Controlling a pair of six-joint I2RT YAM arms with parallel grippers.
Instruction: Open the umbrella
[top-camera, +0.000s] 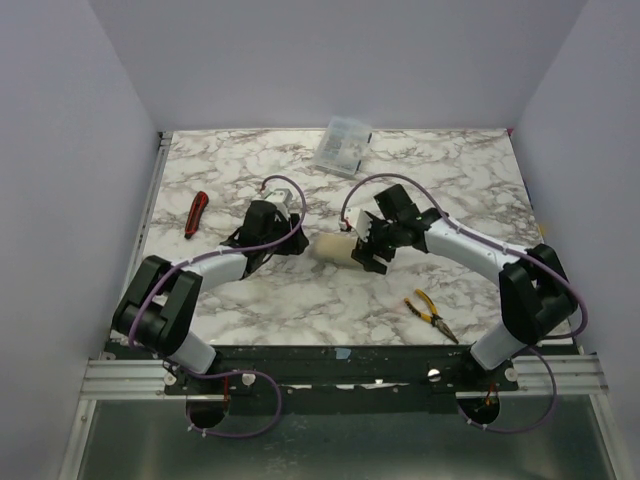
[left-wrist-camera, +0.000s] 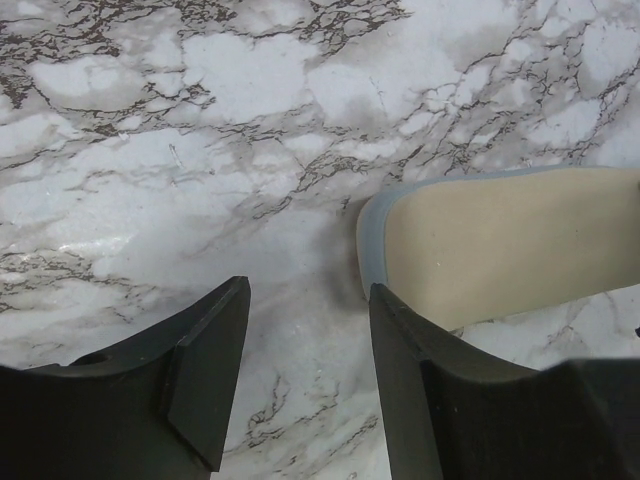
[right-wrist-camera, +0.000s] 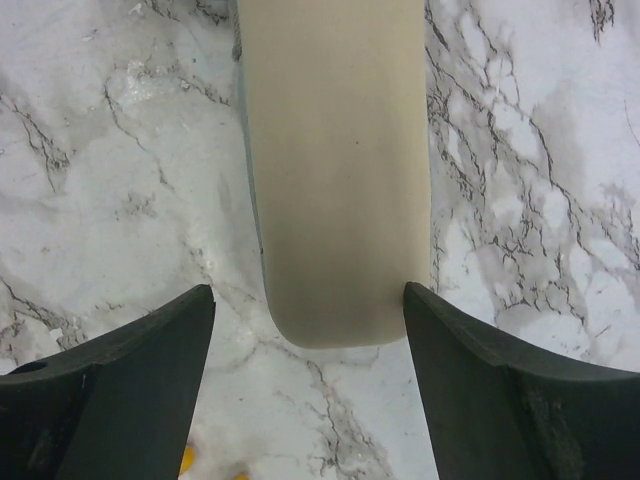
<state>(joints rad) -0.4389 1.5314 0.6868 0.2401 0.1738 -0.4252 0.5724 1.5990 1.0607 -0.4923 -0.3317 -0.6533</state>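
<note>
Yellow-handled pliers (top-camera: 430, 314) lay nearest the arm bases, on the right of the marble tabletop (top-camera: 300, 300), well apart from anything the task needed. Farther in, at mid-table, the umbrella (top-camera: 334, 248) lay flat as a short pale cream bundle. It was folded, and no shaft or black fabric was visible. Its long axis ran roughly left to right, between the two hands. The right hand (top-camera: 364, 250) was at its right end. In the right wrist view the cream body (right-wrist-camera: 335, 170) ran straight away from the camera, in line with the hand (right-wrist-camera: 308, 290). Its rounded near end sat in the gap between the spread fingers (right-wrist-camera: 150, 350), with marble showing on both sides, so nothing was clamped. The left hand (top-camera: 293, 242) was just beside the other end, also spread and holding nothing. From its own camera the umbrella (left-wrist-camera: 500, 250) lay ahead and off to the right of the right finger (left-wrist-camera: 400, 380), stretching crossways and outside the gap of that hand (left-wrist-camera: 305, 340). The right hand therefore looked the better placed. It would probably need only to push forward and close along the axis, whereas the left would first have to shift sideways to bring the bundle between its fingers. Whether either finger already touched the fabric could not be told. Beyond the left hand lay a red-handled tool (top-camera: 195, 213), near the left edge. Farthest off, by the back wall, sat a clear plastic box (top-camera: 343, 147).
</note>
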